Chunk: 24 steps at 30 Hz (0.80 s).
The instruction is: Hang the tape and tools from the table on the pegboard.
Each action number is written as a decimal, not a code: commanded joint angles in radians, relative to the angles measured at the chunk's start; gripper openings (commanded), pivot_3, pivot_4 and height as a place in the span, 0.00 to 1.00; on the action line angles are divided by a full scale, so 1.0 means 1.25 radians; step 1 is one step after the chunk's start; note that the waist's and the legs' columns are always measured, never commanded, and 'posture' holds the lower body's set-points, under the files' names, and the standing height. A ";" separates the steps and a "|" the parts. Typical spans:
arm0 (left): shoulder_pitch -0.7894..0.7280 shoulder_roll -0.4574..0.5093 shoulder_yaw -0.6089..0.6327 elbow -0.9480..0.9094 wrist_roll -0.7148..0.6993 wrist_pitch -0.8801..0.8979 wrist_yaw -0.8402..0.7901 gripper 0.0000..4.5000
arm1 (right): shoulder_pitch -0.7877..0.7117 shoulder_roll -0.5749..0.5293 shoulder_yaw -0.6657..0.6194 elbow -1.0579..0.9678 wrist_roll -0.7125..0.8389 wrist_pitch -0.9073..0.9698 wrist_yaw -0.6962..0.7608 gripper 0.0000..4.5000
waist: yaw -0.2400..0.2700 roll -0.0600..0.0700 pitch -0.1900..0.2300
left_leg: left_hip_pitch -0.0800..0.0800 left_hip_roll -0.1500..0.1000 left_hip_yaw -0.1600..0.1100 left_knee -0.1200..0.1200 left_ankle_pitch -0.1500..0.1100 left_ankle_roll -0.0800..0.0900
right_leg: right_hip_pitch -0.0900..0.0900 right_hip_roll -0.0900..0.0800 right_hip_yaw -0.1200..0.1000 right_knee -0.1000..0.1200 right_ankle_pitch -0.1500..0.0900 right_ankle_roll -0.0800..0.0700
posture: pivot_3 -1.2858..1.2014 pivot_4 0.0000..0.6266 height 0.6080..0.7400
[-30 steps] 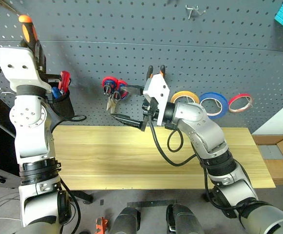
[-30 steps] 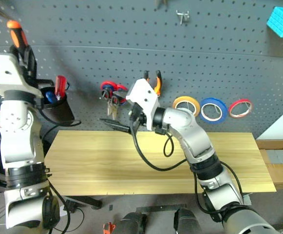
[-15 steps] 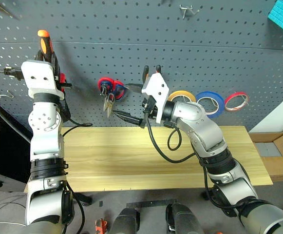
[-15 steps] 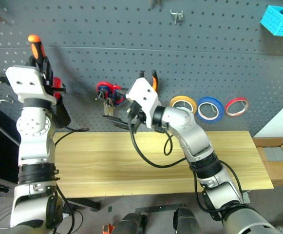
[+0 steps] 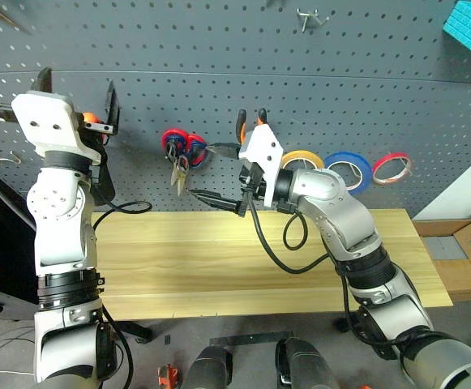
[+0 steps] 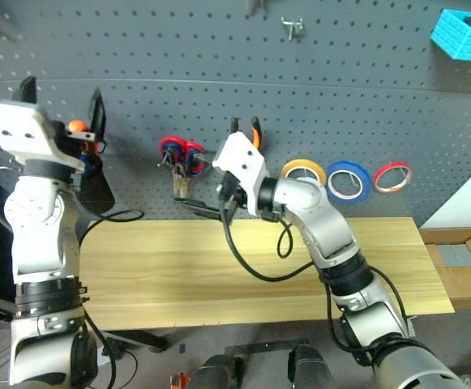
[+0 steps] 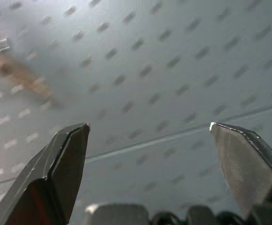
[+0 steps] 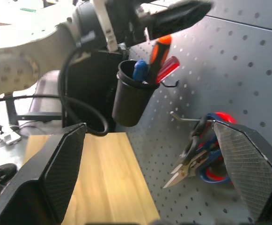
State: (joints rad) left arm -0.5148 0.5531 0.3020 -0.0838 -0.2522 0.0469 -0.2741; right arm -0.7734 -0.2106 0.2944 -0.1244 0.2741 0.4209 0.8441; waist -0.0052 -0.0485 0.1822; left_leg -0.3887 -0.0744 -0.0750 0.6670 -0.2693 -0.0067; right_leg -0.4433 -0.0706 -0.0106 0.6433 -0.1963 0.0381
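Left tool fingers spread apart, empty, up against the pegboard. Behind it a black cup, largely hidden in the head views, holds the orange-and-black screwdriver. Right tool also apart, empty, above the bench. Pliers half hidden behind its wrist. Small scissors overlap the red-and-blue pair, hard to separate. Yellow tape hangs on the pegboard.

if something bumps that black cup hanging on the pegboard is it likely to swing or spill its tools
The black cup seems to hang from the pegboard at its rim only, so a bump would probably rock it. The screwdriver and the other handles stand loose and lean well above the rim, so they would likely rattle or tip out. It looks like light plastic.
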 commanded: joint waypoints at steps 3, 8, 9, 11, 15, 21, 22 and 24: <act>0.143 0.030 -0.036 -0.181 -0.120 0.157 -0.128 0.99 | 0.083 -0.091 -0.034 -0.125 0.096 0.043 0.092 1.00 | 0.000 0.000 0.000 | 0.000 0.000 0.000 0.000 0.000 0.000 | 0.000 0.000 0.000 0.000 0.000 0.000 | 0.53 0.20 1.00; 0.273 0.021 -0.057 -0.286 -0.178 0.250 -0.163 0.99 | 0.181 -0.177 -0.090 -0.144 0.123 0.090 0.081 1.00 | 0.001 0.000 0.000 | 0.004 0.001 0.001 0.000 -0.002 0.004 | 0.004 0.000 0.001 0.000 0.000 -0.001 | 0.52 0.21 1.00; 0.295 0.013 -0.063 -0.279 -0.169 0.250 -0.162 0.99 | 0.208 -0.189 -0.099 -0.146 0.121 0.095 0.073 1.00 | 0.002 0.001 0.000 | 0.005 0.001 0.000 0.000 -0.002 0.004 | 0.004 0.000 0.001 0.000 -0.001 -0.001 | 0.52 0.21 1.00; 0.341 -0.007 -0.076 -0.248 -0.144 0.239 -0.158 0.99 | 0.254 -0.201 -0.108 -0.140 0.107 0.101 0.045 1.00 | 0.002 0.004 -0.003 | 0.007 0.001 0.001 0.000 -0.002 0.004 | 0.006 0.000 0.001 0.000 -0.001 -0.001 | 0.51 0.22 1.00; 0.407 -0.050 -0.099 -0.174 -0.101 0.201 -0.157 0.99 | 0.318 -0.166 -0.145 -0.091 0.113 0.108 -0.033 1.00 | 0.000 0.009 -0.005 | 0.008 0.001 0.003 -0.001 -0.002 0.005 | 0.007 0.000 0.003 0.000 -0.001 -0.001 | 0.50 0.21 1.00; 0.437 -0.093 -0.076 -0.065 -0.103 0.192 -0.159 0.99 | 0.396 -0.130 -0.184 0.065 0.067 0.048 -0.124 1.00 | 0.002 0.009 -0.007 | 0.009 0.001 0.002 0.000 -0.002 0.006 | 0.010 0.000 0.001 0.000 -0.001 -0.001 | 0.51 0.20 1.00; 0.451 -0.090 -0.083 -0.051 -0.090 0.182 -0.167 0.99 | 0.405 -0.125 -0.202 0.102 0.061 0.039 -0.144 1.00 | 0.002 0.010 -0.007 | 0.011 0.001 0.002 0.000 -0.002 0.006 | 0.012 0.000 0.001 -0.001 -0.001 -0.001 | 0.51 0.21 1.00; 0.473 -0.090 -0.082 -0.034 -0.083 0.172 -0.177 0.99 | 0.416 -0.125 -0.238 0.167 0.059 0.033 -0.170 1.00 | 0.002 0.010 -0.007 | 0.016 0.001 0.003 -0.001 -0.003 0.008 | 0.016 0.000 0.001 -0.002 -0.001 -0.001 | 0.51 0.21 1.00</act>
State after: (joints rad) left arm 0.0643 0.4342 0.1953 -0.1269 -0.3667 0.2915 -0.4775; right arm -0.2521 -0.3628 0.0593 0.0469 0.3425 0.4921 0.6605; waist -0.0028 -0.0360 0.1734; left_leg -0.3671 -0.0732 -0.0709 0.6652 -0.2738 0.0041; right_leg -0.4208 -0.0706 -0.0088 0.6400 -0.1988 0.0358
